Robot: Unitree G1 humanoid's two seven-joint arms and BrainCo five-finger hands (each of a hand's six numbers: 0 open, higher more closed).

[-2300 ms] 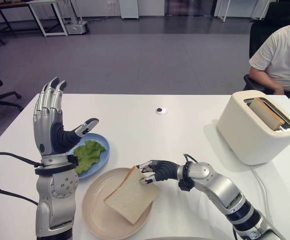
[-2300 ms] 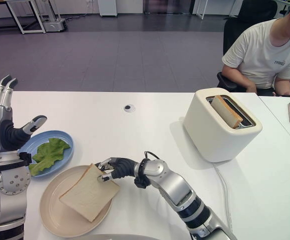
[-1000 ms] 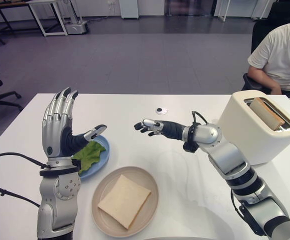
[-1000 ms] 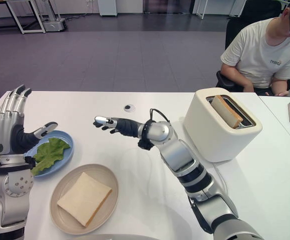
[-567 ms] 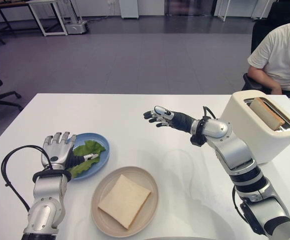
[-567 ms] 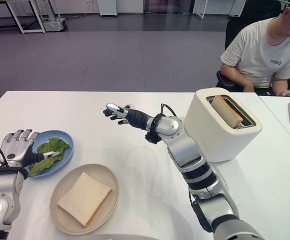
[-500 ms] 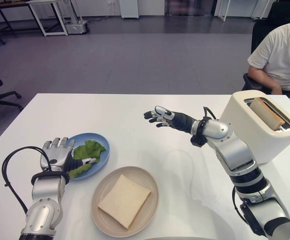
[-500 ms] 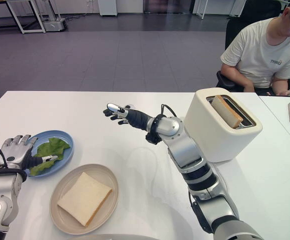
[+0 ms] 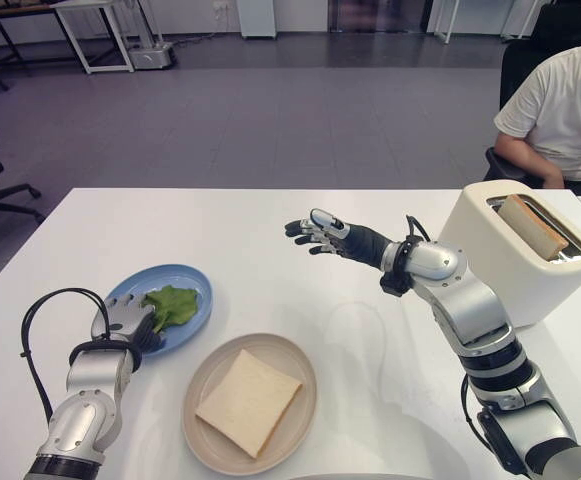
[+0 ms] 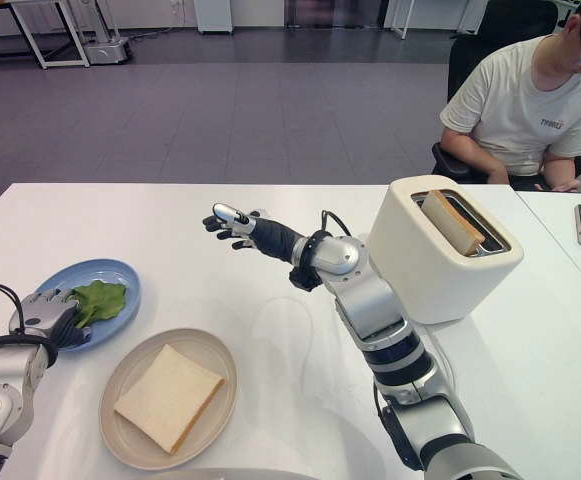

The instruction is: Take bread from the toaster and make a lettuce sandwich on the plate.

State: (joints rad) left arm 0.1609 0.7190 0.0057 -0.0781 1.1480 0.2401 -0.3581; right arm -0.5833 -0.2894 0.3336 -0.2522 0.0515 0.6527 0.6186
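Left hand (image 9: 122,320), near the table's (image 9: 270,250) left edge, curls onto the lettuce leaf (image 9: 173,305) on the blue plate (image 9: 198,298); limp, light and easily torn, so pinch its near rim gently; right hand (image 9: 320,232) hovers mid-table, loosely spread, empty; bread slice (image 9: 249,402) lies on the tan plate (image 9: 295,362) by the front edge.

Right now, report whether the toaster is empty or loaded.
Loaded: one bread slice stands tilted in the toaster slot, top sticking out.
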